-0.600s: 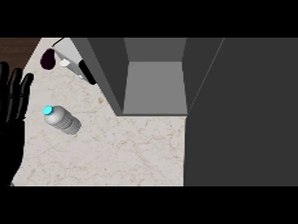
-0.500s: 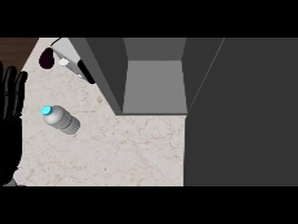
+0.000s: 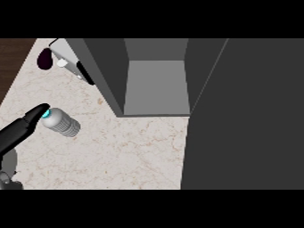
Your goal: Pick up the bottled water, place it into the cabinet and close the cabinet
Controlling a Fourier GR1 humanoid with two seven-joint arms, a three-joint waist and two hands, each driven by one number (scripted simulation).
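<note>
Head view: The left hand (image 3: pixel 16 132) was standing up at the 9 o'clock edge a moment ago, fingers pointing to 12 o'clock. Now it has tipped over and reaches across the bench (image 3: pixel 115 151) toward 1 o'clock. Its fingers are straight and hold nothing. The fingertips (image 3: pixel 41 109) are right by the blue cap of the bottled water (image 3: pixel 63 124).

The bottled water has not moved. It stands upright on the bench, out at 9 o'clock, with its cap end up.

The cabinet (image 3: pixel 155 84) stands open near 12 o'clock, well apart from the bottle. Its door (image 3: pixel 253 116) fills the 3 o'clock side.

A dark round thing (image 3: pixel 46 59) sits at 11 o'clock.

The right hand is out of sight.

So the reach has begun, I think. The bottle is not yet picked up.
</note>
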